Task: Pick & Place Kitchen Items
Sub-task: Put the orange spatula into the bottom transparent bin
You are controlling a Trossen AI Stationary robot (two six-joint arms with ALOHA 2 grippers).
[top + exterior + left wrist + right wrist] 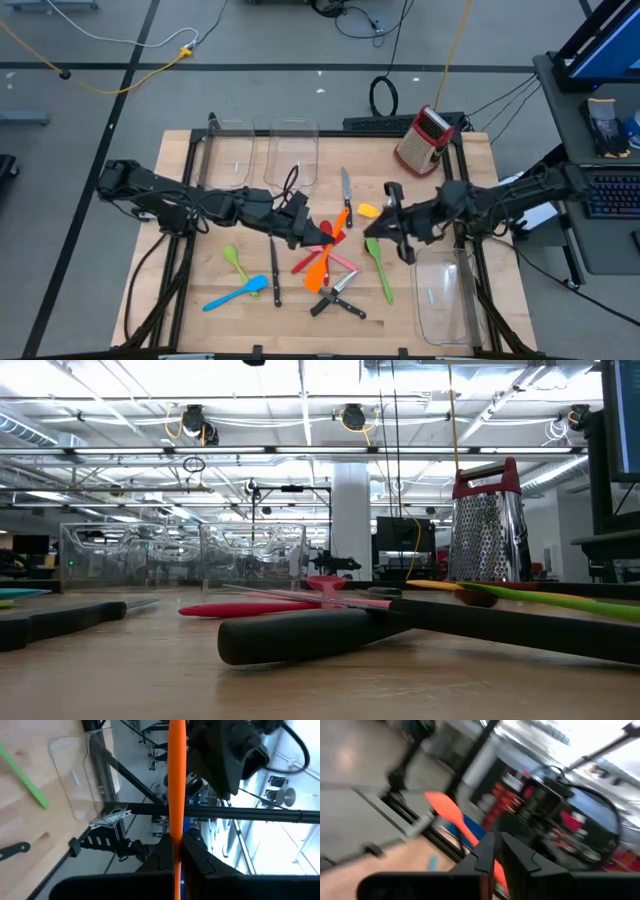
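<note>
My left gripper (pixel 312 232) reaches in from the table's left, above the middle of the table, shut on an orange spatula (pixel 342 218) that lies across its fingers, blade toward the table's front. My right gripper (pixel 388 215) comes from the right and faces the spatula's handle with its fingers together; I cannot tell whether it touches the spatula. Below them on the wood lie red and pink utensils (pixel 320 258), a green spatula (pixel 380 265), a blue spatula (pixel 238 293), a light green spoon (pixel 235 258), a yellow piece (pixel 368 210) and black-handled knives (pixel 274 272). Neither gripper shows in the low view. My left gripper pinches the orange spatula's handle (pixel 176 845) between its two fingers. The fingers come about level from the table's left and lie across the handle. The spatula runs crosswise to them, blade end toward the table's front, lifted clear of the table.
A red box grater (pixel 425 140) stands at the far right. Two clear bins (pixel 290 155) (pixel 228 155) stand at the far edge and a third (pixel 450 295) near the right front corner. A black knife handle (pixel 300 635) lies close to the low camera.
</note>
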